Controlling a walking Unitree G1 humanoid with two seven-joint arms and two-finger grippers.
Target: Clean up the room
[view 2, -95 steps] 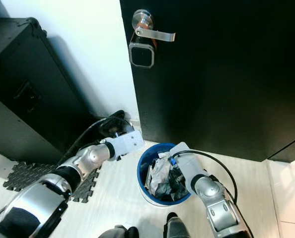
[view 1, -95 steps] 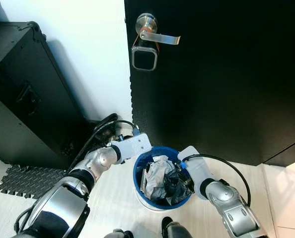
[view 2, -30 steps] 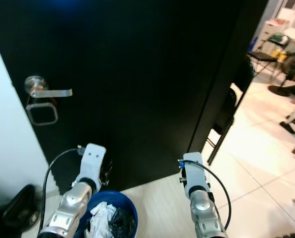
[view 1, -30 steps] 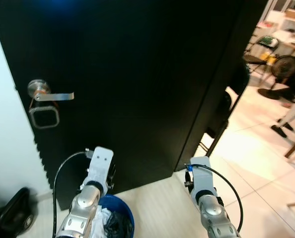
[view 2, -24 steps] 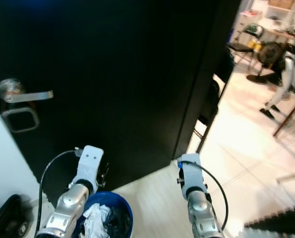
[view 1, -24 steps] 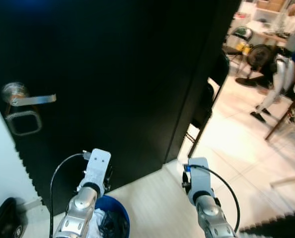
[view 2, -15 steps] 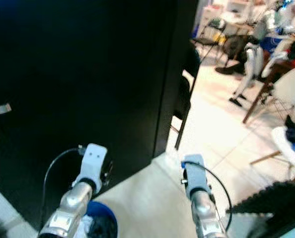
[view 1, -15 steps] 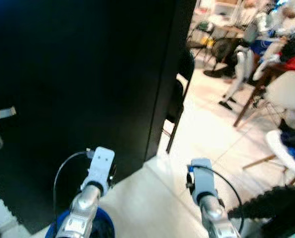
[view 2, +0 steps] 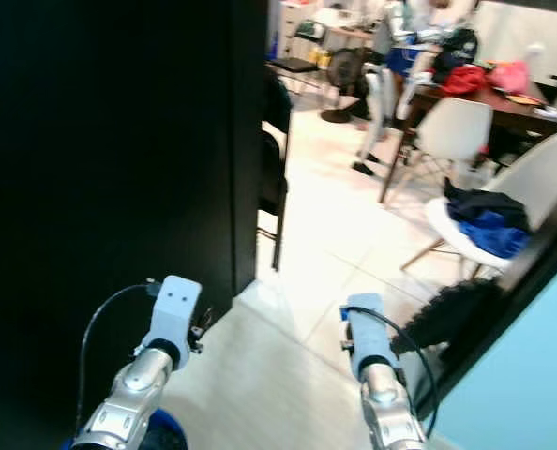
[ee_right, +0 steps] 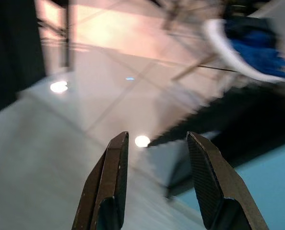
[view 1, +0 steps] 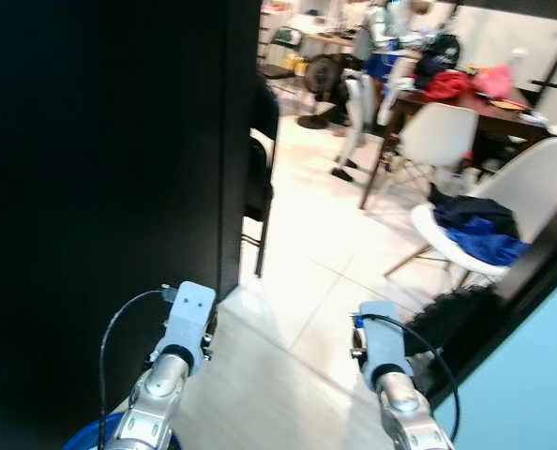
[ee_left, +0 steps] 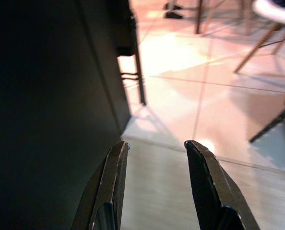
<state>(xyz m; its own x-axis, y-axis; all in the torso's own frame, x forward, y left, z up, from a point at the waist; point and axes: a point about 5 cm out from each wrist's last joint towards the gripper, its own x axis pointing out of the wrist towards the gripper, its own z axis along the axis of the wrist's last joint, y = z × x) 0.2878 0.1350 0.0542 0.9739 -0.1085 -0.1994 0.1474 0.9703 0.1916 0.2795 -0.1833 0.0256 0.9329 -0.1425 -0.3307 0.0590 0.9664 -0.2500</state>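
Black door [view 1: 100, 187] beside both parted, empty grippers.

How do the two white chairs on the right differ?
The near white chair carries blue and dark clothes on its seat; the far white chair has none visible. The near one looks bigger in frame; the far one sits against the dark table. Both have white shells and wooden legs.

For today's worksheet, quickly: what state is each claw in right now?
Left claw: open, holding nothing, above the pale floor beside the black door.
Right claw: open, holding nothing, above the floor.
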